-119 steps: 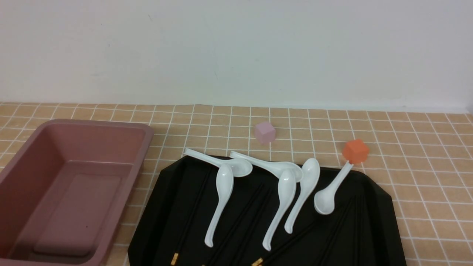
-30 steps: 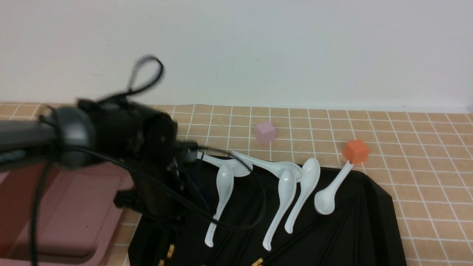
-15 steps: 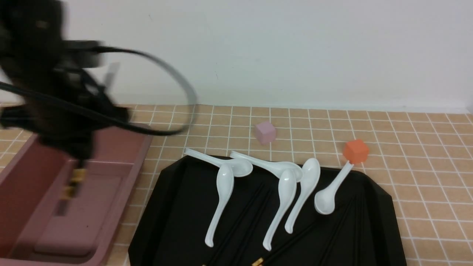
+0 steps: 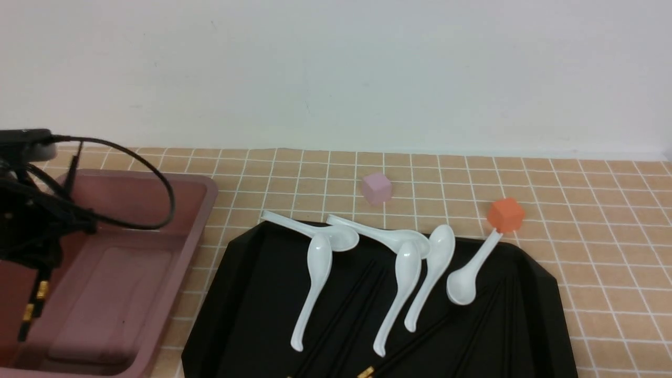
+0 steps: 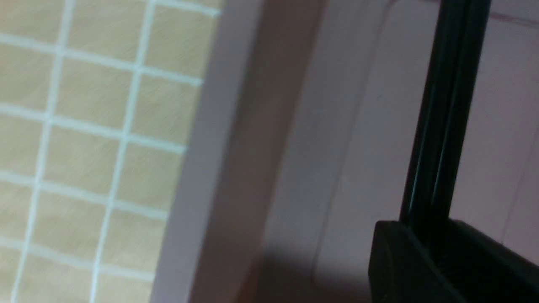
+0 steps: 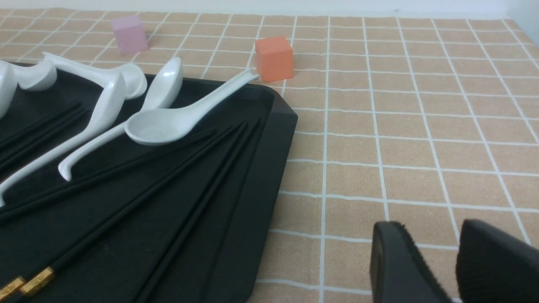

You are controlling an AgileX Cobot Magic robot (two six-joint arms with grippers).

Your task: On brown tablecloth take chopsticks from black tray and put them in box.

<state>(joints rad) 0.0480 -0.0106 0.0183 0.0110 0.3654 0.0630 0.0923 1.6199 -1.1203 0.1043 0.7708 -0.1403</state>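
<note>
My left gripper (image 4: pixel 38 258) is shut on a pair of black chopsticks (image 4: pixel 32 302) with gold bands. It holds them hanging end-down inside the pink-brown box (image 4: pixel 202 202) at its left side. In the left wrist view the held chopsticks (image 5: pixel 442 126) run from the gripper (image 5: pixel 425 227) past the box wall (image 5: pixel 236 168). More chopsticks (image 4: pixel 341 315) lie on the black tray (image 4: pixel 241 315) under white spoons. My right gripper (image 6: pixel 433 229) hangs empty over the brown tablecloth (image 6: pixel 400 126), right of the tray (image 6: pixel 273 139), its jaws a narrow gap apart. It does not show in the front view.
Several white soup spoons (image 4: pixel 315 278) lie across the tray's far half. A pink cube (image 4: pixel 376 188) and an orange cube (image 4: pixel 505 214) stand on the cloth behind the tray; one spoon handle touches the orange cube. A white wall closes the back.
My left arm has swung from the tray's left part to the box with the chopsticks in its grip. It now holds them lower, at the box's left side.
</note>
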